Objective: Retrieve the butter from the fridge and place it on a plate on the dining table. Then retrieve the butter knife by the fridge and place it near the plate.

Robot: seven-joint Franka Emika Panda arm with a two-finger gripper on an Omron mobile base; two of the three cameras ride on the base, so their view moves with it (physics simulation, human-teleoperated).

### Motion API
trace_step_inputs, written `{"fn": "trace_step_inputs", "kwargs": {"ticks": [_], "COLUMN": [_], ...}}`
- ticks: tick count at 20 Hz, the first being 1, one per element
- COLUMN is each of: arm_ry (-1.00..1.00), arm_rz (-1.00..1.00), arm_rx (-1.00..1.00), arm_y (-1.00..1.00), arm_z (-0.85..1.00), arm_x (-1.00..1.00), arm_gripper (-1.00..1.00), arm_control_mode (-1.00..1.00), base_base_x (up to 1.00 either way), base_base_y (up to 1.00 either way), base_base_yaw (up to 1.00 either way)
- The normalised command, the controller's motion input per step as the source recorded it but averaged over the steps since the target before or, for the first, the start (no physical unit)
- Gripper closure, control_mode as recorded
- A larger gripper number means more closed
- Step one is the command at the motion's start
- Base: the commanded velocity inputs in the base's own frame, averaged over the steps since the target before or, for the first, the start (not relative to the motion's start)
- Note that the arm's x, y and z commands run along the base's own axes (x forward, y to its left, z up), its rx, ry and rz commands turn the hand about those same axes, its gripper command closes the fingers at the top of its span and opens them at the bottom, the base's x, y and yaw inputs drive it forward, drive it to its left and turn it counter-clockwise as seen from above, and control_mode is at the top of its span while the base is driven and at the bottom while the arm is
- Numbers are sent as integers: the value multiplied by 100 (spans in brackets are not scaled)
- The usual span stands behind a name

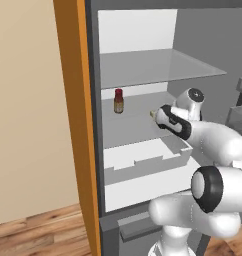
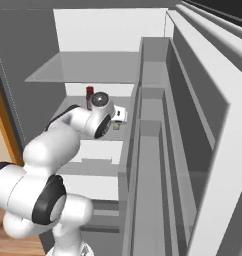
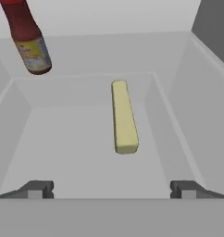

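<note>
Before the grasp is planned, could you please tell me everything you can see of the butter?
The butter is a slim pale-yellow stick with squared ends and a matte, smooth look. It lies flat on a grey shelf inside the fridge, lengthwise away from the hand camera. Nothing touches it but the shelf. A brown bottle with a red cap stands apart, further back. The open gripper hangs short of it, fingertips either side of its line.

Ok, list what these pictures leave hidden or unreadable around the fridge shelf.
- Butter: in the left base view the arm's wrist covers nearly all of it.
- Bottle: its cap is cut off by the hand view's top edge, and its label is too blurred to read.
- Gripper: in both base views the arm hides its fingertips.
- Fridge: its top is cropped.
</note>
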Motion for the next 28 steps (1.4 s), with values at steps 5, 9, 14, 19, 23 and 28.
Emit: {"fn": "trace_step_inputs", "kwargs": {"ticks": [5, 9, 14, 19, 23, 28], "arm_ry": [4, 0, 7, 19, 5, 0], "arm_rz": [0, 0, 0, 0, 0, 0], "arm_rx": [-8, -3, 0, -2, -1, 0], "arm_y": [-5, 0, 0, -11, -3, 0], "arm_z": [-29, -29, -19, -11, -21, -38], "arm_x": [73, 43, 41, 54, 26, 0], "arm_gripper": [-100, -100, -100, -100, -100, -100], "arm_control_mode": [-100, -100, -100, -100, -100, -100], "base_base_x": [0, 0, 0, 0, 0, 0], "base_base_y": [0, 0, 0, 0, 0, 0], "base_base_yaw": [0, 0, 0, 0, 0, 0]}}
